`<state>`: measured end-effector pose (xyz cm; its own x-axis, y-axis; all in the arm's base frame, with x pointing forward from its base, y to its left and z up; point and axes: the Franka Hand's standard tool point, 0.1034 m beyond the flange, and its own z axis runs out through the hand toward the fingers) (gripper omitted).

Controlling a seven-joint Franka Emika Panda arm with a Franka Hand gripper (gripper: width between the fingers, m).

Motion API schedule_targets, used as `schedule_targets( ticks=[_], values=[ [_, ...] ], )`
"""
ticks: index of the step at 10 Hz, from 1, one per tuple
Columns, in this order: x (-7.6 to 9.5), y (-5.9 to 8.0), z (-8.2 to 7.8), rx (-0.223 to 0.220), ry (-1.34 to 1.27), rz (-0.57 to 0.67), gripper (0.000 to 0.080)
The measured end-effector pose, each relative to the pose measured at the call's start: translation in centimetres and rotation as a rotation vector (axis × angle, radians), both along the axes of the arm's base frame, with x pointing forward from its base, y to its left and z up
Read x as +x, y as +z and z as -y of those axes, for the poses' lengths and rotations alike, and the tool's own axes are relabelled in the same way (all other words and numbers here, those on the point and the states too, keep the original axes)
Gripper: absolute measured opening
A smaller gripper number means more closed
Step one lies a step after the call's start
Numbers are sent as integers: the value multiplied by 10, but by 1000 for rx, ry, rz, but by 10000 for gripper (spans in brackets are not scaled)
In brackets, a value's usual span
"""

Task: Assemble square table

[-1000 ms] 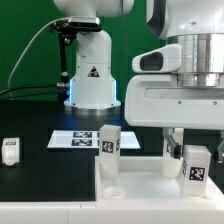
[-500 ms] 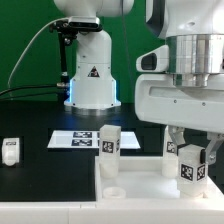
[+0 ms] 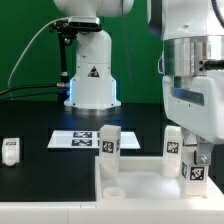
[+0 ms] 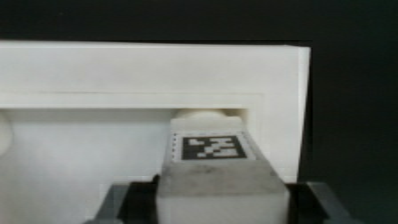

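Observation:
The square table's white slab (image 3: 135, 172) lies at the front with a round corner socket (image 3: 112, 190) showing. One white tagged leg (image 3: 108, 142) stands upright at its far left corner. My gripper (image 3: 197, 156) is on the exterior view's right, shut on another tagged leg (image 3: 196, 170) held upright over the slab's right side. In the wrist view this leg (image 4: 217, 165) fills the gap between my gripper's (image 4: 217, 203) dark fingers, with its tip at the slab's rim (image 4: 160, 85). A further tagged leg (image 3: 172, 142) stands just beside the held one.
A loose leg (image 3: 10, 152) lies on the black table at the exterior view's left. The marker board (image 3: 72, 139) lies flat behind the slab. The robot's white base (image 3: 92, 80) rises at the back, before a green backdrop.
My hand has turned above the right side of the slab and its jaws have narrowed onto the leg. The leg has stayed almost in place.

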<state>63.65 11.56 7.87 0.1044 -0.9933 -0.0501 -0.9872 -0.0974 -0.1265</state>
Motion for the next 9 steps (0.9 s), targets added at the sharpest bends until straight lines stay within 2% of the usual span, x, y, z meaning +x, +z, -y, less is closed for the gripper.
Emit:
schedule_targets(
  ticks=[1,2,3,4,5,6,7,8,9],
  values=[
    [-2,-1,-1,-23,136,-20,285],
    [1,1,-1,-51,355,-23,442],
    [4,1,0,-65,527,-16,442],
    [4,0,0,-72,566,-15,596],
    [4,-1,1,-79,642,-11,633],
    [4,-1,1,-86,706,-7,633],
    [4,-1,1,-112,833,-5,646],
    [7,1,0,-166,1053,8,649],
    [8,2,-2,-192,1244,24,649]
  ],
)
